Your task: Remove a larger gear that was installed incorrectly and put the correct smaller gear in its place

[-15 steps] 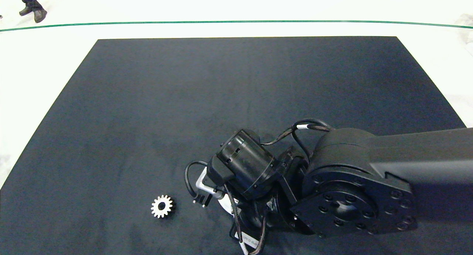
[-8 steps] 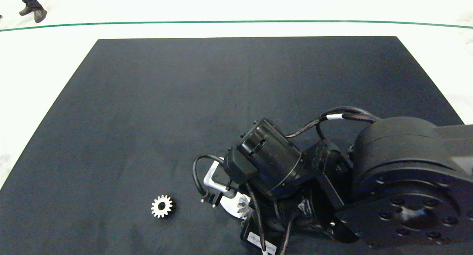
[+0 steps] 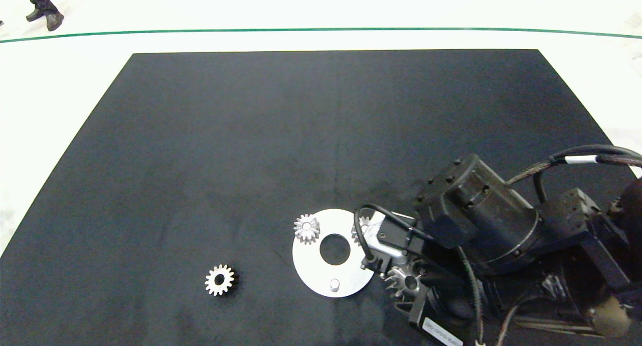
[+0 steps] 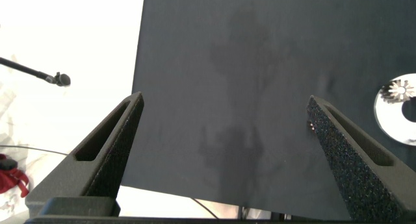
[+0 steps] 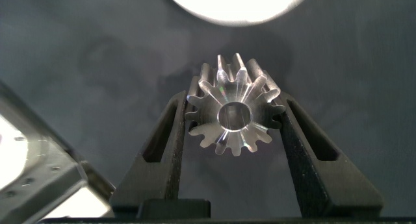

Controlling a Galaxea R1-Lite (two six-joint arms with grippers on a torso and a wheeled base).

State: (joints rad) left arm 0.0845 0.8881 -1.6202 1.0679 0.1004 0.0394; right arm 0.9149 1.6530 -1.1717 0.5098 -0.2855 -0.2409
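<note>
The larger gear (image 3: 404, 282), silver with long pointed teeth, is off the round silver plate (image 3: 313, 273), just beyond its right rim. My right gripper (image 5: 234, 104) is shut on this larger gear (image 5: 233, 115), one finger on each side of the teeth. On the plate a short peg (image 3: 334, 285) stands bare. The smaller gear (image 3: 219, 280), pale and flat, lies on the black mat left of the plate. My left gripper (image 4: 224, 107) is open and holds nothing, over the mat's edge, outside the head view.
Two small grey ridged gears sit on the plate, one (image 3: 307, 228) at its far left, the other (image 3: 361, 230) half hidden by my right wrist's cable. The plate has a wide centre hole (image 3: 334, 249). A person's shoes (image 3: 47, 17) show beyond the table.
My right arm has drawn back to the right with the larger gear in its fingers, uncovering the plate, its peg and the small gears. The smaller gear has stayed put.
</note>
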